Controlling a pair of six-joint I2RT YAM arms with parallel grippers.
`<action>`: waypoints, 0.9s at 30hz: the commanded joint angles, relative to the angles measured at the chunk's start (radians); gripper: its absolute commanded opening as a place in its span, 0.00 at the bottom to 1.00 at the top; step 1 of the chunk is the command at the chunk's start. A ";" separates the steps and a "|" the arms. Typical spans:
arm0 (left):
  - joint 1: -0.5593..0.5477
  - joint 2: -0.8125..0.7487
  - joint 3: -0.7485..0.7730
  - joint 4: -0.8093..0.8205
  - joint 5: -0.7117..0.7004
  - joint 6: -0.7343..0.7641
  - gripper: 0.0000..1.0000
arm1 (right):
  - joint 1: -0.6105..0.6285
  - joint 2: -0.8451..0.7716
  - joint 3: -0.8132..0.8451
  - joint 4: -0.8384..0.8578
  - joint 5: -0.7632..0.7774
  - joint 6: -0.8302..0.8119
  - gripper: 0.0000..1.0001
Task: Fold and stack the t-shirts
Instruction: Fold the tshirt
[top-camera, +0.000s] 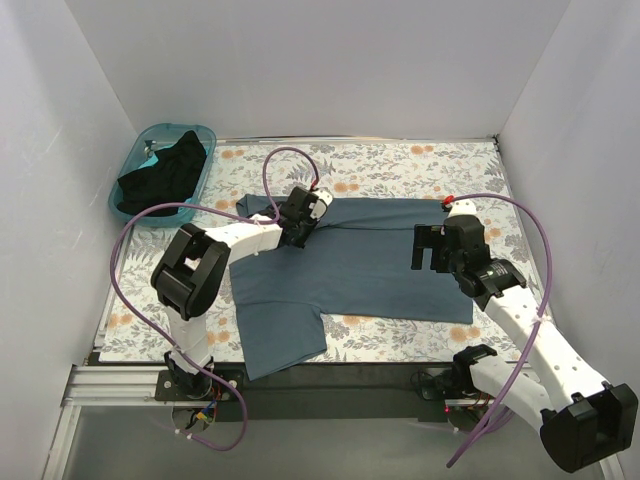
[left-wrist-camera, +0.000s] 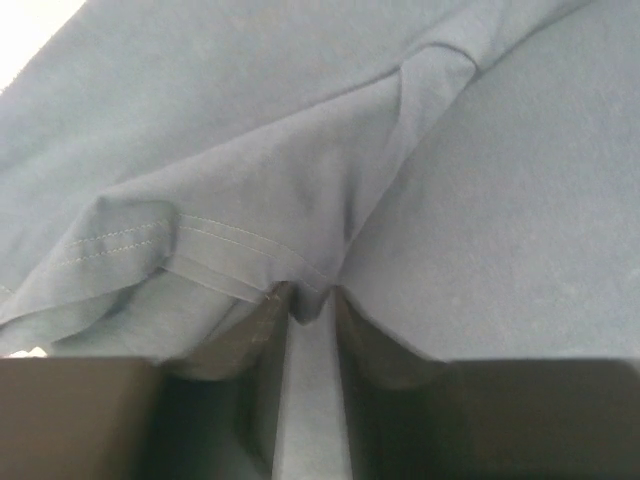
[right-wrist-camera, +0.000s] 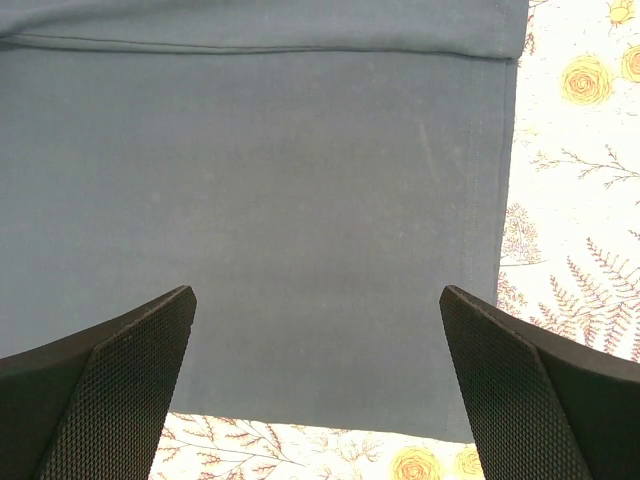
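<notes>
Blue tee (top-camera: 360, 270) pinched by the left gripper (left-wrist-camera: 310, 300); right gripper (right-wrist-camera: 315, 330) held wide above it.
The blue tee is spread flat on the floral table (top-camera: 400, 160), with 1 sleeve laid toward the near edge. A fold of cloth by the far left sleeve is clamped between the left gripper's nearly closed jaws, and a stitched hem is bunched up just beside them. The right gripper is held over the tee's right end, near its hemmed edge, with its 2 fingers spread wide. The black tee (top-camera: 165, 172) is heaped in the basket (top-camera: 135, 160) at the table's far left corner, well apart from the blue tee.
</notes>
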 joint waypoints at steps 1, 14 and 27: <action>-0.005 0.003 0.037 0.009 -0.041 0.015 0.18 | -0.003 -0.023 0.012 0.006 0.014 -0.011 0.98; -0.067 -0.061 0.109 -0.198 0.024 -0.119 0.00 | -0.003 -0.049 0.015 0.006 0.014 -0.043 0.98; -0.114 -0.023 0.192 -0.445 0.251 -0.492 0.07 | -0.003 -0.057 0.000 0.008 0.007 -0.063 0.98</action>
